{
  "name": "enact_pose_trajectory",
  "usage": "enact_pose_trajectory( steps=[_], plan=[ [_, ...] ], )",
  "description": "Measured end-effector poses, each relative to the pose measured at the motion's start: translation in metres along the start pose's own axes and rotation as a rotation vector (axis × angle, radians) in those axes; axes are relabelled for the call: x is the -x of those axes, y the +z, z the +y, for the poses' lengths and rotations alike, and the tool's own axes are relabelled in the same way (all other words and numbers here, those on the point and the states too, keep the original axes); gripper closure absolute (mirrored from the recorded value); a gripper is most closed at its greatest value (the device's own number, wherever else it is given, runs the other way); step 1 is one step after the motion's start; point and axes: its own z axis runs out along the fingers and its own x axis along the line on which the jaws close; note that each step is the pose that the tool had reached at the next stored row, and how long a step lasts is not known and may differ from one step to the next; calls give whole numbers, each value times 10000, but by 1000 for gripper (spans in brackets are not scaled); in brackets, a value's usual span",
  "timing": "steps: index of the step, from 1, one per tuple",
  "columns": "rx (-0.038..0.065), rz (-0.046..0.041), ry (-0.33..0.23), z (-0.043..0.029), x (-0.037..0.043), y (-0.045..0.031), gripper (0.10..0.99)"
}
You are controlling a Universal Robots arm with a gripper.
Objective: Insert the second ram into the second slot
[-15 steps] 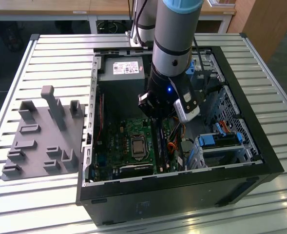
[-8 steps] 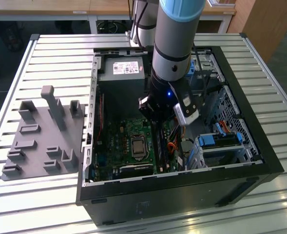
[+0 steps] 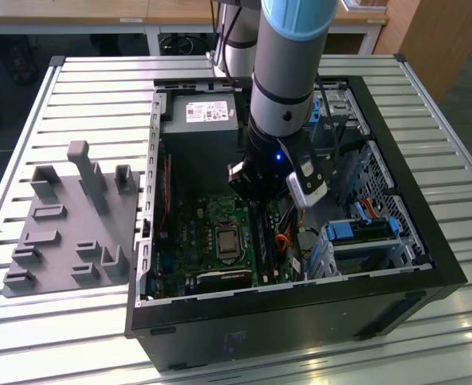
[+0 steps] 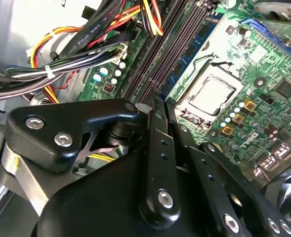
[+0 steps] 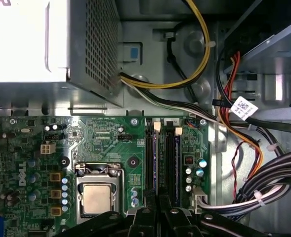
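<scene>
My gripper (image 3: pixel 260 211) reaches down into the open computer case (image 3: pixel 300 321), over the memory slots beside the processor socket. In both wrist views its fingers are pressed together, gripper (image 5: pixel 158 200) and gripper (image 4: pixel 157 98), tips at the near end of the slots. A thin blue stick, the second ram (image 5: pixel 155 158), stands edge-up in a slot directly ahead of the fingertips. Another bluish stick (image 5: pixel 176 158) sits in a slot beside it. Whether the tips touch the ram is hidden by the fingers.
The grey power supply (image 3: pixel 199 116) fills the case's far end. The processor socket (image 5: pixel 96 197) lies beside the slots. Cable bundles (image 5: pixel 264 182) run on the other side. Light-blue drive brackets (image 3: pixel 364 233) stand at the exterior view's right. A grey fixture (image 3: pixel 67 224) lies outside.
</scene>
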Motion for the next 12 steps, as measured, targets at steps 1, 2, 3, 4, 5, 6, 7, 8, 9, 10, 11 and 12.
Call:
enact_pose_trajectory(
  steps=[1,2,3,4,5,6,7,8,9,10,11,12],
  plan=[
    [1,0,-35,0,0,4,949],
    [1,1,-62,0,1,9,949],
    [-1,1,-67,-1,1,14,949],
    [-3,2,-69,-3,1,21,949],
    [-2,2,-70,-4,2,30,949],
    [0,1,-70,-5,3,40,949],
    [-2,2,-70,-10,3,47,949],
    [-2,2,-70,-14,3,54,949],
    [-2,1,-69,-15,3,60,949],
    [-2,2,-69,-17,3,64,949],
    [-2,2,-69,-19,3,70,949],
    [-3,2,-70,-24,4,74,949]
  ],
)
